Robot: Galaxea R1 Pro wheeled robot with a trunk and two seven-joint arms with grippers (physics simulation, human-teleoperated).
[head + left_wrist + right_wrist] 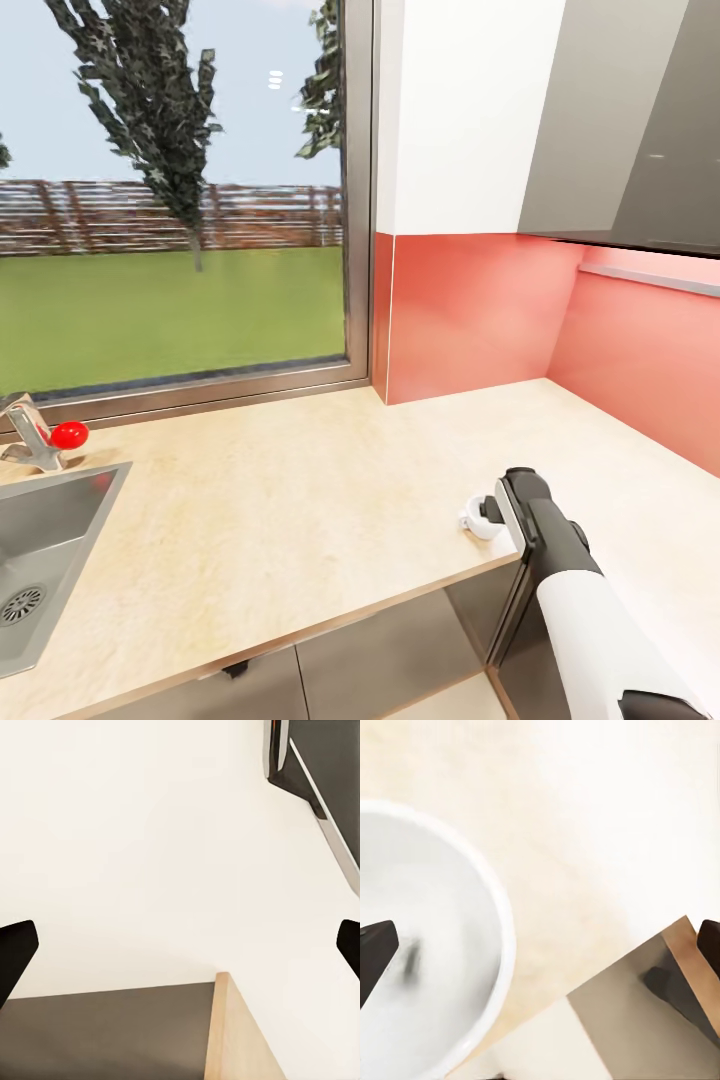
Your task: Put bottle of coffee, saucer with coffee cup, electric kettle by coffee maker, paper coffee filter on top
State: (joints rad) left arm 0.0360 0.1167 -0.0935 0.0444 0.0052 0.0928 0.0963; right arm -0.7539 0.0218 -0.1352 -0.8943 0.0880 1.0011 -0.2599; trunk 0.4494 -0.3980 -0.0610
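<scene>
The right end effector (492, 510) is largely hidden behind its own black wrist in the head view, so its grip cannot be judged there. In the right wrist view only the two dark fingertips (376, 952) are seen at the frame edges, set wide apart; the end effector is spread open, with nothing clamped.

A white coffee cup (480, 520) is seen on the tabletop (300, 500), near its front edge and just beside the right end effector. From the right wrist view the cup (427, 945) is looked into from above; its rim is cut off by the frame, and one fingertip overlaps its interior. Whether that fingertip touches the cup cannot be told.

The left end effector (180, 945) is shown by two dark fingertips far apart, released, over a pale surface that is hard to identify.

A sink (60, 520), partly cut off, is set in the tabletop well apart from the cup, with a red-knobbed tap (45, 438) behind it.
</scene>
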